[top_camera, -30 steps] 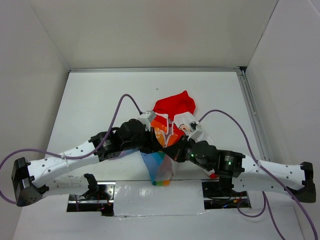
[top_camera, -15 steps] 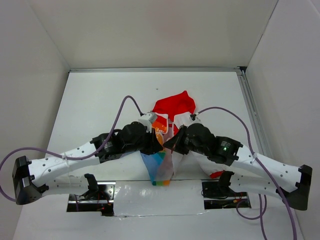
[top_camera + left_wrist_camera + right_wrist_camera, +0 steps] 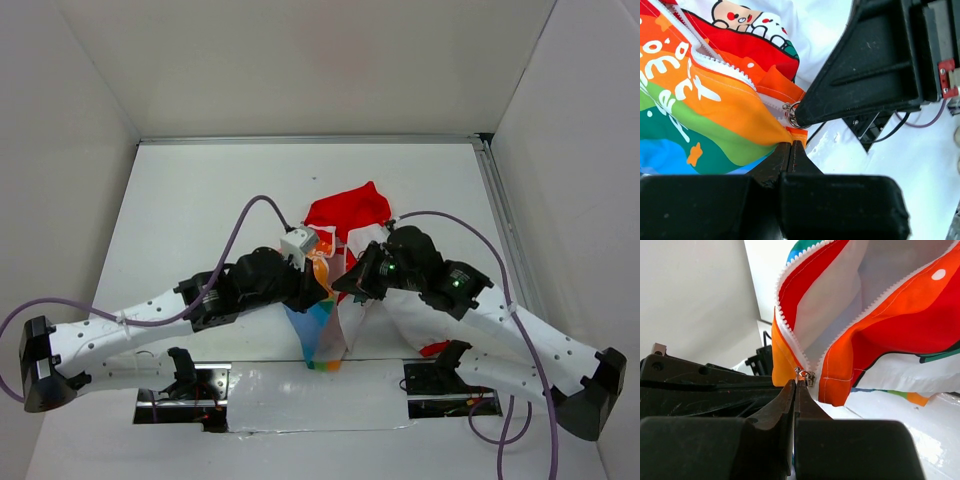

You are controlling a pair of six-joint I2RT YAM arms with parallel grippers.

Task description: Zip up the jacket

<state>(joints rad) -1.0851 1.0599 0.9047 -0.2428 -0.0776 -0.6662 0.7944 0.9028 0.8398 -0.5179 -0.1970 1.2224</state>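
right fingers (image 3: 784, 402) pinched on slider (image 3: 807, 376), left fingers (image 3: 774, 161) clamped on jacket (image 3: 715, 105) hem below it. Thin grip: slider may slip free, or teeth jam if hem slackens.

The jacket (image 3: 715, 100) is soft, smooth cloth with white plastic zipper teeth (image 3: 725, 70) and a small shiny metal zipper pull (image 3: 791, 114). The left gripper (image 3: 791, 147) and right gripper (image 3: 796, 385) look like dull black plastic. The table (image 3: 200, 190) is white and smooth.
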